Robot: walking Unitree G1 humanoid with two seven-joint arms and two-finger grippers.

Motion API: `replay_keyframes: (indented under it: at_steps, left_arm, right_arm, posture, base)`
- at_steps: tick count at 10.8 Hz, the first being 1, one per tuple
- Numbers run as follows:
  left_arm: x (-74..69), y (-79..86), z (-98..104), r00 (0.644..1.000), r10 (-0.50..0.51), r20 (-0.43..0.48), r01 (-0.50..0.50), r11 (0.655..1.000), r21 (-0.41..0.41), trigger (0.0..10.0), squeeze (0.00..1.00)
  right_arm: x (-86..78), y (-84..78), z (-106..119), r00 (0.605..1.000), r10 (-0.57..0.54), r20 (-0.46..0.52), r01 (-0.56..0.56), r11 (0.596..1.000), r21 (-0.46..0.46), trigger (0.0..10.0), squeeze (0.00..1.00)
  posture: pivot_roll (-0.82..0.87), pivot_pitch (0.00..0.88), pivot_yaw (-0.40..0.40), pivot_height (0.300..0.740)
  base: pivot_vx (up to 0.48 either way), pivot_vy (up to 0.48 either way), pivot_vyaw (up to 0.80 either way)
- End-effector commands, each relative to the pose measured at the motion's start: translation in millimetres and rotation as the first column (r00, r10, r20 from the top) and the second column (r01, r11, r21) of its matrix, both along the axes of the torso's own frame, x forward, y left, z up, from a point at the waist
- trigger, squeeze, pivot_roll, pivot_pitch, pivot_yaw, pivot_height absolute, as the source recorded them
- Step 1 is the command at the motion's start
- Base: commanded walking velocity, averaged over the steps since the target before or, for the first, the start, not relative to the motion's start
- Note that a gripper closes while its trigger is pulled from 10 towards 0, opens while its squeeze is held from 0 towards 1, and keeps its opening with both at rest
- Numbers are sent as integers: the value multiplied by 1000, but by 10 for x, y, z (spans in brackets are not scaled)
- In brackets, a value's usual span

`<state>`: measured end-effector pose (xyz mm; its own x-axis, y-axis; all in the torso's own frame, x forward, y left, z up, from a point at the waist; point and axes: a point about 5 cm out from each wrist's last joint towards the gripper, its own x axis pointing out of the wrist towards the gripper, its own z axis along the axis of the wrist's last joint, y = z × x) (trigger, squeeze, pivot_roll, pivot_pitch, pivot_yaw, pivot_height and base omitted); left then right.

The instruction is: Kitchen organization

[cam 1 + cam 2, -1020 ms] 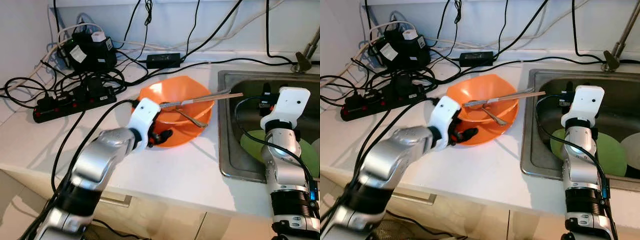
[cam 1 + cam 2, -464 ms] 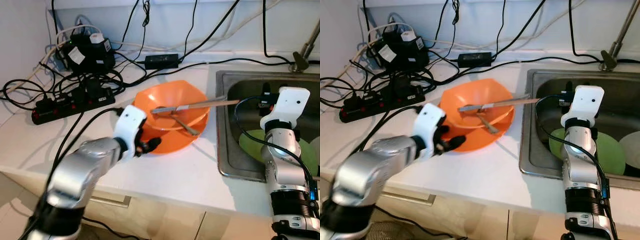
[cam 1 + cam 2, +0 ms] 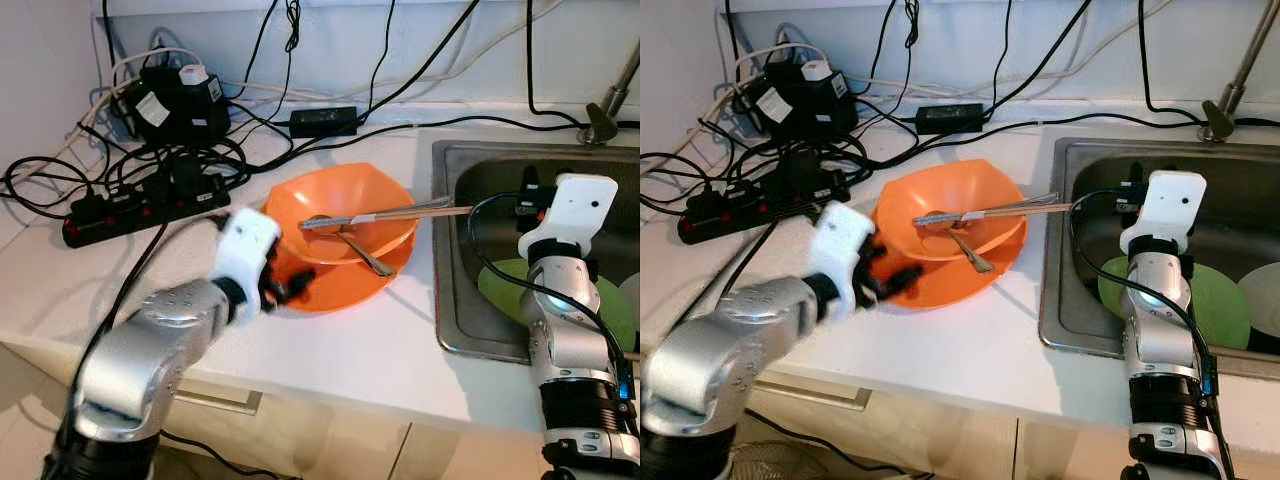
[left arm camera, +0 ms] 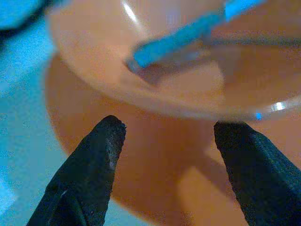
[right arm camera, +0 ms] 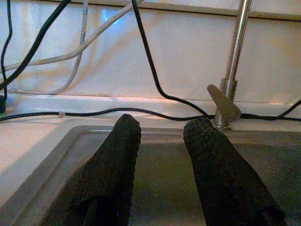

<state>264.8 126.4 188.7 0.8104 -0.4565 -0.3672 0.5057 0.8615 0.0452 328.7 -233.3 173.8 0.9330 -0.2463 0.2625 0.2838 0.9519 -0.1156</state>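
An orange bowl [image 3: 345, 210] sits in an orange plate [image 3: 340, 288] on the white counter, left of the sink. Chopsticks [image 3: 400, 213] lie across the bowl's rim and a metal spoon [image 3: 362, 256] rests inside it. My left gripper [image 3: 287, 287] is at the plate's near-left edge. In the left wrist view its fingers [image 4: 94, 165] stand wide apart and open, with the plate and bowl just ahead of them. My right gripper [image 5: 162, 136] hovers over the sink, its fingers slightly apart and holding nothing.
The steel sink [image 3: 448, 300] holds a green plate and a white plate, and its faucet [image 3: 610, 110] stands at the back right. A power strip [image 3: 140, 205], adapters [image 3: 325, 122] and tangled black cables crowd the counter's back left. The counter's front edge lies close below the plate.
The plate and bowl have shifted a little left, away from the sink, and the bowl sits flatter. My left gripper has drawn back left with them. The right arm has held still.
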Motion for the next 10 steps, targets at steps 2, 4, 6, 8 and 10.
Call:
replay_keyframes:
  at_steps: [2,4,6,8,10]
  left_arm:
    - [-51,212,110,996,81,46,-82,996,28,10000,0]
    - [-71,369,194,987,140,81,-146,986,83,10000,0]
    - [25,730,199,916,324,238,-376,900,221,10000,0]
    - [151,757,276,817,435,380,-500,861,90,10000,0]
    - [344,567,410,711,465,527,-482,869,-116,10000,0]
  right_arm:
    - [52,43,35,1000,21,6,-21,1000,2,10000,0]
    - [80,77,42,999,38,4,-38,999,-1,10000,0]
    - [107,99,52,999,48,5,-48,999,-2,10000,0]
    - [91,55,53,999,35,11,-35,999,-3,10000,0]
    - [55,-15,95,999,-3,42,3,1000,-4,10000,0]
  posture:
    - [175,0,74,740]
    - [189,0,64,740]
    - [182,0,59,740]
    - [160,0,64,740]
    - [126,0,76,740]
  base:
    - [0,0,0]
    - [0,0,0]
    - [0,0,0]
    - [0,0,0]
    - [0,0,0]
